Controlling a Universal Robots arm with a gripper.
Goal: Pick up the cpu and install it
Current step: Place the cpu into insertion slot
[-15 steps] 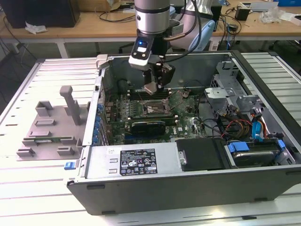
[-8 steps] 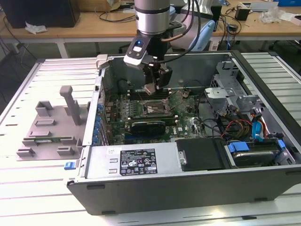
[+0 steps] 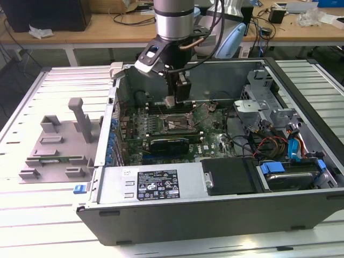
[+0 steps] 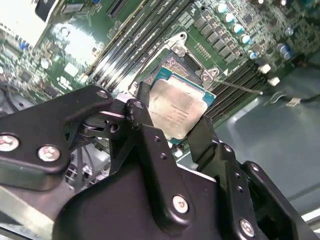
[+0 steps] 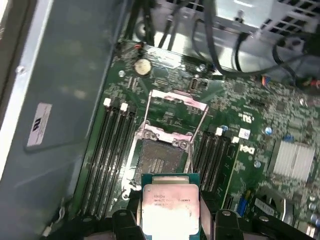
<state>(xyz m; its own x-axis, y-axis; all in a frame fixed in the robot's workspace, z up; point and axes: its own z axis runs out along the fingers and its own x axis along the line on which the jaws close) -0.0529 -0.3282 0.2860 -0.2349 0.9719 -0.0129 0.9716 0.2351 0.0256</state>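
In the exterior view the arm (image 3: 173,19) stands upright, its silver-and-black wrist pointing straight down. The gripper (image 3: 170,101) hangs at its lower end. Its two black fingers (image 4: 150,135) press in from opposite sides on the cpu (image 4: 175,107), held flat between their tips.

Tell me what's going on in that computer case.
The robot arm's end effector grips the cpu by its edges and holds it above the open socket on the motherboard, inside the opened computer case. The socket's retention frame is swung open, and the chip is not seated yet.
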